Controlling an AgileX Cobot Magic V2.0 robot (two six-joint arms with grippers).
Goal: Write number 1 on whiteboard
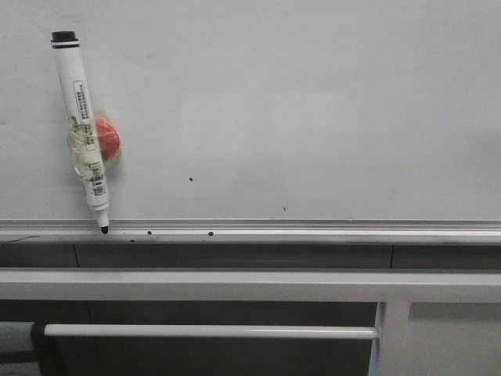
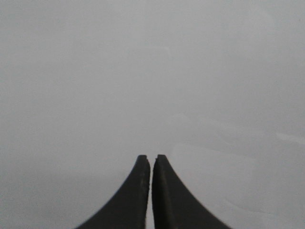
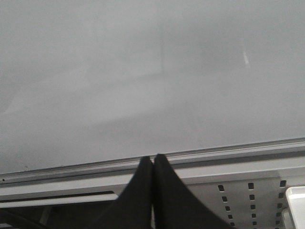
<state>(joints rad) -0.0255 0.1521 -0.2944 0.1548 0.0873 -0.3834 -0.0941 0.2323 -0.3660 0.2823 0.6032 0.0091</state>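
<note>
While both arms stay out of the front view, each wrist view shows a black pincer with its two fingers pressed together on nothing: the left pincer (image 2: 151, 160) before the large pale grey-white whiteboard (image 1: 313, 102), the right pincer (image 3: 153, 159) just before its silver aluminium bottom rail (image 3: 228, 152). A white marker with black cap (image 1: 83, 129) hangs on the board by a red round magnet (image 1: 107, 141), its tip touching the rail. No written stroke is visible.

Whiteboard (image 1: 313, 102) pale grey-white, few black specks near silver rail (image 1: 313, 229). Marker (image 1: 81, 125) white, black cap, black tip, barcode label. Orange-red blob (image 1: 107, 141) just beside marker. Fingers (image 2: 164, 191) black.
</note>
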